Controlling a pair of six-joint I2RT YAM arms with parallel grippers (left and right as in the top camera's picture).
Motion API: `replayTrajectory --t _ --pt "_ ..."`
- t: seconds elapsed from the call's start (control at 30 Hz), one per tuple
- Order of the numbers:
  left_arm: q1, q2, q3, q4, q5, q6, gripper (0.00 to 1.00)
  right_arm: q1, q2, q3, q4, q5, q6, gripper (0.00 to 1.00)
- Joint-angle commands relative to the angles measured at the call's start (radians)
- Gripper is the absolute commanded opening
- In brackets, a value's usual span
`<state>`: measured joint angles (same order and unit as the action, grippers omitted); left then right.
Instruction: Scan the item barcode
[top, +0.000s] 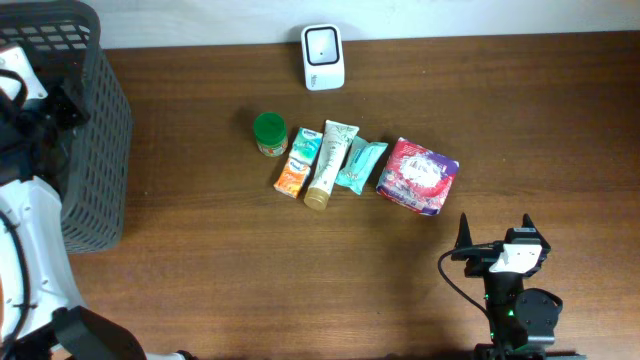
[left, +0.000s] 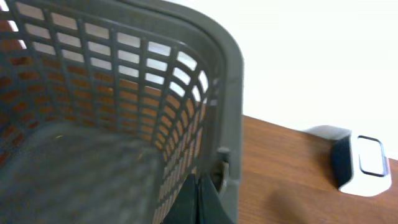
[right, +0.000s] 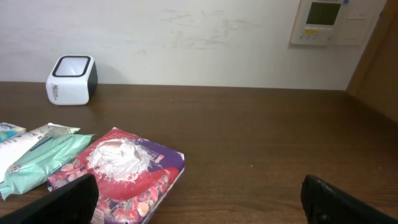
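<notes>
Several items lie in a row mid-table: a green-lidded jar (top: 270, 133), an orange and green carton (top: 297, 160), a cream tube (top: 331, 163), a teal packet (top: 359, 164) and a red and purple packet (top: 418, 176). The white scanner (top: 323, 57) stands at the table's back edge. My right gripper (top: 495, 232) is open near the front right, empty, with the red and purple packet (right: 124, 171) just ahead to its left. My left gripper (left: 198, 182) is shut on nothing, its tips against the rim of the grey basket (left: 230, 93).
The grey mesh basket (top: 95, 130) takes up the far left of the table. Bare wood lies between the item row and my right gripper. A wall panel (right: 329, 22) hangs behind the table in the right wrist view.
</notes>
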<state>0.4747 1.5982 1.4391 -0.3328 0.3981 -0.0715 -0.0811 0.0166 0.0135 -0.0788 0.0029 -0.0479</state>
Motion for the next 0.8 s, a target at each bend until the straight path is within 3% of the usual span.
replayTrajectory --t 0.0,0.1,0.23,0.33,0.43,0.57,0.77 --pt "0.006 -0.028 0.004 -0.003 0.103 0.019 0.0 -0.005 -0.005 -0.008 -0.003 0.009 0.008 0.99" --pt "0.006 -0.028 0.004 -0.005 0.071 0.019 0.0 -0.005 -0.005 -0.008 -0.003 0.009 0.008 0.99" --pt "0.006 -0.013 0.004 -0.024 -0.205 0.011 0.0 -0.005 -0.005 -0.008 -0.003 0.009 0.008 0.99" --pt "0.006 0.006 0.003 -0.029 -0.202 -0.005 0.0 -0.005 -0.005 -0.008 -0.003 0.009 0.008 0.99" --pt "0.006 0.052 0.003 -0.033 0.027 -0.004 0.0 -0.005 -0.005 -0.008 -0.003 0.009 0.008 0.99" --pt "0.006 0.057 0.004 -0.016 0.171 -0.003 0.0 -0.005 -0.005 -0.008 -0.003 0.009 0.008 0.99" --pt "0.006 0.055 0.004 -0.026 0.2 -0.003 0.0 -0.005 -0.005 -0.008 -0.003 0.009 0.008 0.99"
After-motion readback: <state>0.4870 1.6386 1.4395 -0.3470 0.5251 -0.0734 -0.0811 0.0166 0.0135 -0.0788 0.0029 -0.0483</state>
